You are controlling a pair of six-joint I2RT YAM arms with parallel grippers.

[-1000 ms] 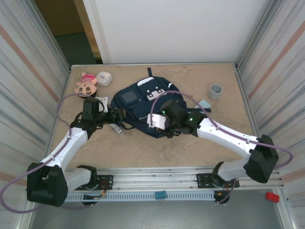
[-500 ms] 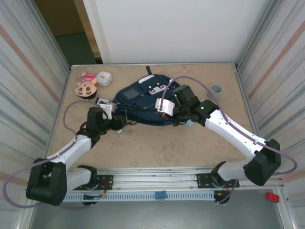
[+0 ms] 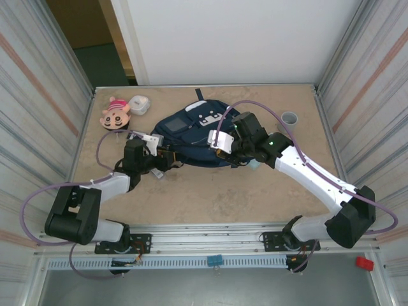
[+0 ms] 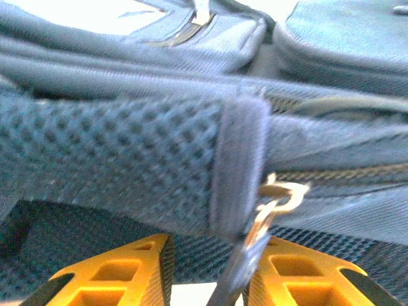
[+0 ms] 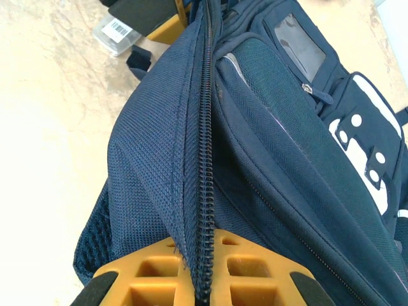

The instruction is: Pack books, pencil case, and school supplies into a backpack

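Pinching the zipper seam of the backpack [image 5: 255, 108] with right tool [image 5: 201, 284], fingers pressing together on it. Also catching a barcoded packet [image 5: 119, 30] at upper left of the right wrist frame. Straddling a strap [image 4: 236, 172] and metal ring [image 4: 284, 194] with left tool [image 4: 210, 280]; cannot tell clamped from loose. Sitting centre of top frame: backpack, on beige stone-look counter [image 3: 210, 197]. Flanking it: doll head [image 3: 115, 112] and white tub [image 3: 138, 104] upper left, grey cup [image 3: 289, 118] right. Enclosing: ribbed metal walls [image 3: 44, 95], white panel [image 3: 229, 38] behind.
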